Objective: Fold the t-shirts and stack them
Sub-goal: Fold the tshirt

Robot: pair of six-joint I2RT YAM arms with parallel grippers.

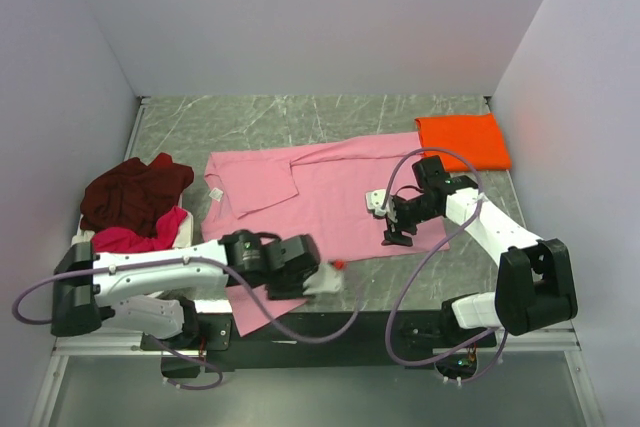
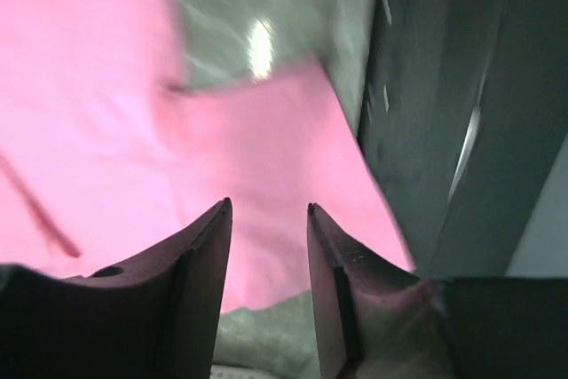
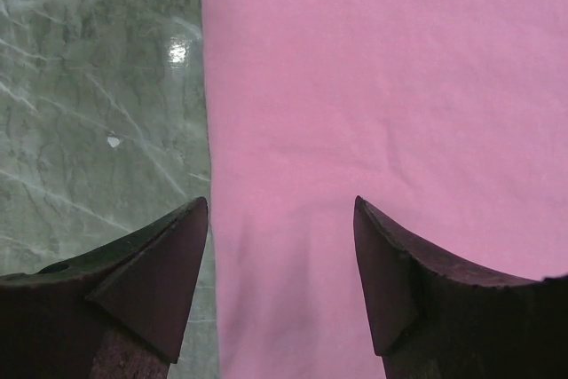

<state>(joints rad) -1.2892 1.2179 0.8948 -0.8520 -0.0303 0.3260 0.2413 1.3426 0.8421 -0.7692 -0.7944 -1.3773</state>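
Tees: 1 pink [image 1: 330,187], 1 orange [image 1: 462,140], 1 maroon [image 1: 130,192], 1 magenta [image 1: 135,237].

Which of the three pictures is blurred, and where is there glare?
Left wrist view: background blurred, the pink t-shirt smeared, a glare spot on the table. Right wrist view: sharp, a small glare spot on the table left of the cloth. Top external view: evenly lit, no glare; the orange t-shirt casts a faint reddish tint on the right wall.

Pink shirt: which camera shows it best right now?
The top camera: it alone shows nearly the whole pink shirt, spread out, with only parts hidden under the two arms. The left wrist view gives just a blurred corner; the right wrist view only one straight side edge.
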